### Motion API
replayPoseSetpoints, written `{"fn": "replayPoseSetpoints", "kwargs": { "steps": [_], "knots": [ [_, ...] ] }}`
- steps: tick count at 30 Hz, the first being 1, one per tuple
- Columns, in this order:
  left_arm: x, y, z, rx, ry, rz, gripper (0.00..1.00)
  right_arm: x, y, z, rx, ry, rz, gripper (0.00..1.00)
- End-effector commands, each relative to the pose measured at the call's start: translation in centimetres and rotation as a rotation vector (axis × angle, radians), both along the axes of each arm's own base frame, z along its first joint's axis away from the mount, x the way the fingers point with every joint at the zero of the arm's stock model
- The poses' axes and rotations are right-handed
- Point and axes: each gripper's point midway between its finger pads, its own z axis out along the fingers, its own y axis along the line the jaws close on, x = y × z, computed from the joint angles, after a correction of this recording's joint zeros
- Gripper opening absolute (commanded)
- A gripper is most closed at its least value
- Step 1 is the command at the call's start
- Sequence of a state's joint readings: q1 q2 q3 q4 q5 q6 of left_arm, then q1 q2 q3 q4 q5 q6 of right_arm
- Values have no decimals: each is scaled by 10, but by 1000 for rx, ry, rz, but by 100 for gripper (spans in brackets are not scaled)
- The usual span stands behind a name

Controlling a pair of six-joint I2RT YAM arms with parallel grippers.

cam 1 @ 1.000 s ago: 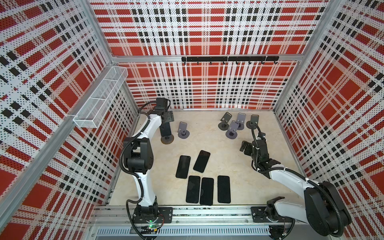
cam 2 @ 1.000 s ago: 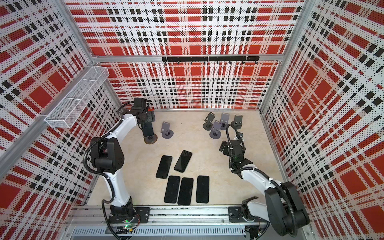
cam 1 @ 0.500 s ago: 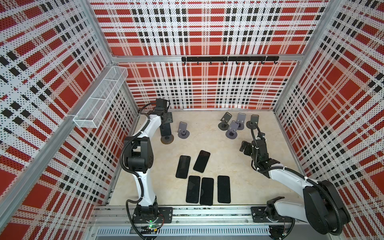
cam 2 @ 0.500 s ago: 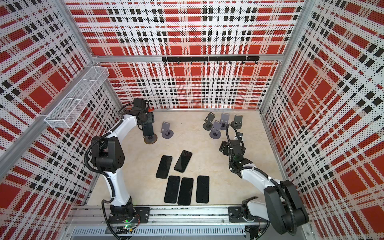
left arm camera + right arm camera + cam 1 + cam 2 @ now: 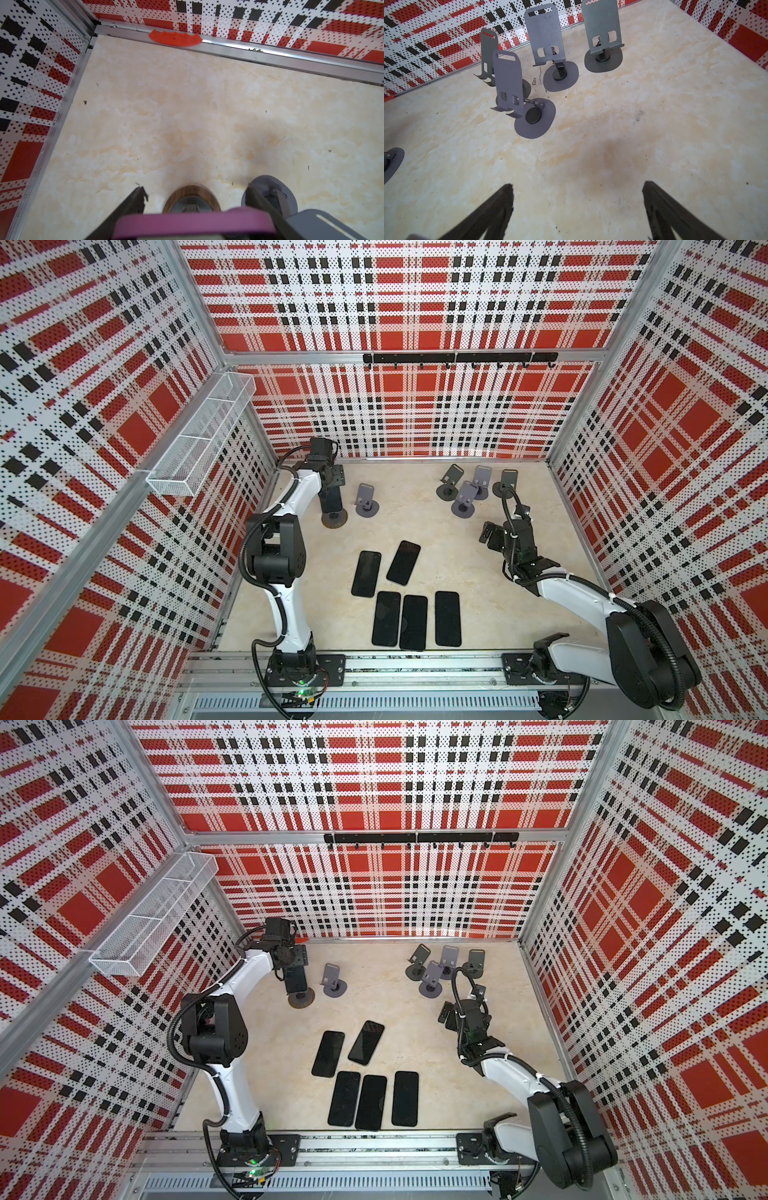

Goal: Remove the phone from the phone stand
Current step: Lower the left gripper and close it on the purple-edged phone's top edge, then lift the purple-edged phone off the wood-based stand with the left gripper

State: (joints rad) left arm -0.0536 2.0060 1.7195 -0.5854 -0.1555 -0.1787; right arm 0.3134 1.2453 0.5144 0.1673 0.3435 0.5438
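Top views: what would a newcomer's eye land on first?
Loud red, black and white plaid perforated walls box in the beige table. Five flat black smartphones lie at its middle front, with four empty grey metal phone stands clustered at the back right. At the back left, the left gripper has its jaws closed on a purple-cased phone standing on a round-based stand.

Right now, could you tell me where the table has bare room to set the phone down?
Bare: the back centre, between the lone grey stand and the four-stand cluster; also right of the flat phones. Crowded: front centre, back right.
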Motion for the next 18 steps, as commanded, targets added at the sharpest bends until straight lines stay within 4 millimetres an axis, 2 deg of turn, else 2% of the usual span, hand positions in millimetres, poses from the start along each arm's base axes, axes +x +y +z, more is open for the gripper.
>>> {"fn": "replayPoseSetpoints", "kwargs": {
  "steps": [1,7,18],
  "knots": [
    [-10,-1,17,-24,-22,-14,55,7,0,10,9,-20,-6,100],
    [-14,-3,17,-36,-19,-15,52,6,0,15,13,-25,-4,100],
    [-31,-1,30,-31,-36,-7,51,5,4,16,26,-29,15,100]
  ]
}}
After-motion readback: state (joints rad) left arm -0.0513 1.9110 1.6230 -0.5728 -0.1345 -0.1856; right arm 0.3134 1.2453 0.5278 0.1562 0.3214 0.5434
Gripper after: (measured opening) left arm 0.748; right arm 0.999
